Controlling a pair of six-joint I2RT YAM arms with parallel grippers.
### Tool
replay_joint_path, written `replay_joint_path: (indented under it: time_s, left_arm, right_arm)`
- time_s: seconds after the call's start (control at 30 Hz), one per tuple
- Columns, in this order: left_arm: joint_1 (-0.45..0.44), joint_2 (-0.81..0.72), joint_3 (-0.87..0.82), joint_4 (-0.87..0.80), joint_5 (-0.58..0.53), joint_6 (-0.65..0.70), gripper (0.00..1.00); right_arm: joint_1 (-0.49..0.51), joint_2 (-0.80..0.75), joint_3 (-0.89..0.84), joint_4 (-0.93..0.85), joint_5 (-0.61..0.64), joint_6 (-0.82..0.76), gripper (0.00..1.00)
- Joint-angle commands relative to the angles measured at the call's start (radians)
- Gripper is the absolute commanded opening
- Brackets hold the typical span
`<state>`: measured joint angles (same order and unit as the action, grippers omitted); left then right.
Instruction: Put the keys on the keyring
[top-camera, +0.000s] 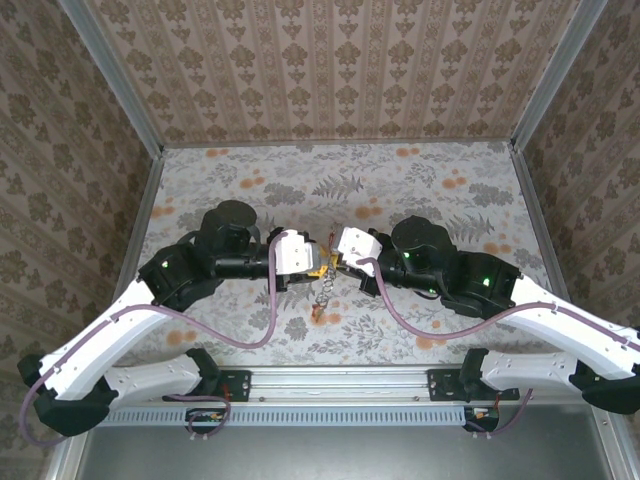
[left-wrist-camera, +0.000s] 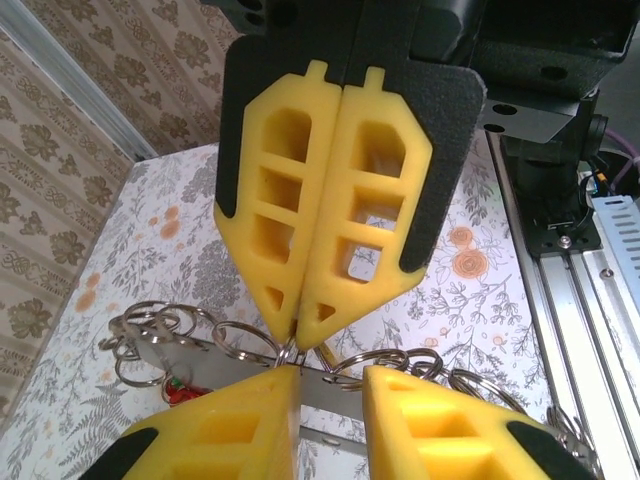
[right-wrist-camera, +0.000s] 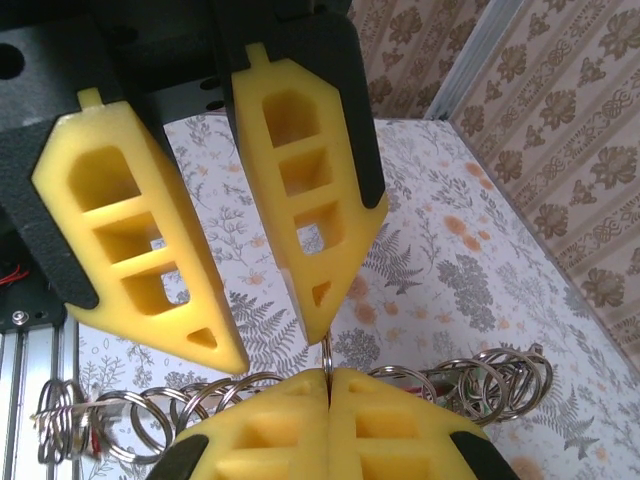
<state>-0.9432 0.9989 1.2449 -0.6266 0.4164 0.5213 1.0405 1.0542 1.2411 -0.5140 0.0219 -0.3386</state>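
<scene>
My right gripper (right-wrist-camera: 328, 378) is shut on a thin ring of the keyring (right-wrist-camera: 326, 350), which stands edge-up between its fingertips. A row of linked metal rings (right-wrist-camera: 150, 420) spreads to both sides of it. From the left wrist view, the right gripper (left-wrist-camera: 296, 342) pinches that ring from above. My left gripper (left-wrist-camera: 330, 385) is open just below, with a flat grey metal strip (left-wrist-camera: 330, 392) crossing the gap between its fingers. A red key tag (left-wrist-camera: 178, 390) hangs among the rings at the left. Overhead, both grippers (top-camera: 322, 265) (top-camera: 340, 262) meet tip to tip, and the chain (top-camera: 322, 290) dangles below them.
The floral tabletop (top-camera: 400, 180) stretches behind the grippers to patterned walls. The metal rail (top-camera: 340, 385) with the arm bases runs along the near edge. A small orange piece (top-camera: 316, 314) lies at the chain's lower end.
</scene>
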Motion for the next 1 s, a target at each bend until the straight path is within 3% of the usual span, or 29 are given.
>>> replay_joint_path:
  time_s: [0.0, 0.5, 0.63, 0.73, 0.97]
  left_arm:
    - [-0.005, -0.020, 0.032, -0.002, -0.034, 0.026, 0.23]
    - [0.010, 0.020, 0.027, 0.028, 0.020, 0.024, 0.23]
    - [0.010, 0.031, 0.033, 0.017, 0.016, 0.029, 0.18]
    - [0.010, 0.036, 0.034, 0.009, 0.015, 0.029, 0.00]
    - [0.010, 0.029, 0.019, 0.031, 0.017, 0.008, 0.00]
  right_arm:
    - [0.004, -0.004, 0.035, 0.009, -0.023, -0.011, 0.00]
    - [0.003, -0.006, 0.035, 0.014, -0.034, 0.001, 0.00]
    - [0.003, -0.010, 0.034, 0.019, -0.036, 0.001, 0.00]
    - [0.003, -0.010, 0.034, 0.019, -0.037, -0.003, 0.00]
    - [0.003, -0.034, 0.010, 0.046, -0.061, -0.004, 0.00]
